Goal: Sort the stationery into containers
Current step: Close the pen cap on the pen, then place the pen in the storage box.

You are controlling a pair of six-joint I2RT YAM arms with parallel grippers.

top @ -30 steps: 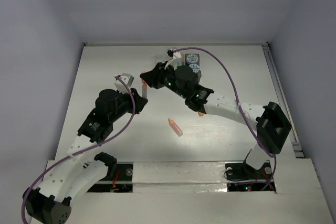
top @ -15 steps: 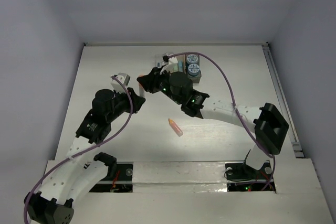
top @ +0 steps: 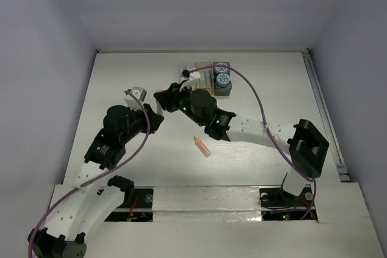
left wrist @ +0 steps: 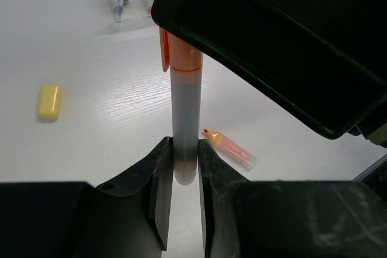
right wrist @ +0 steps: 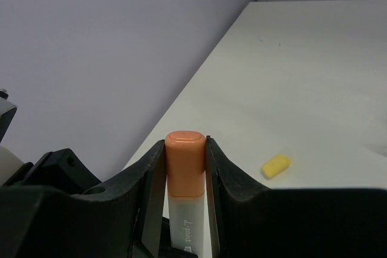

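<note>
**White table, three things on it**

The white wood-grain table (top: 272,89) carries a row of small joined bins (top: 221,93) near the middle of its far edge. A stubby pinkish marker (top: 202,146) with an orange tip lies flat nearer the front, well apart from the bins. A small yellow eraser (left wrist: 49,101) lies alone on bare tabletop.

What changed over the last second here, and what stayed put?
The left gripper and right gripper drew left and back toward the bases, away from the bins, which show more fully now. Each kept its hold on one end of the same orange-capped marker. The loose marker on the table did not move.
</note>
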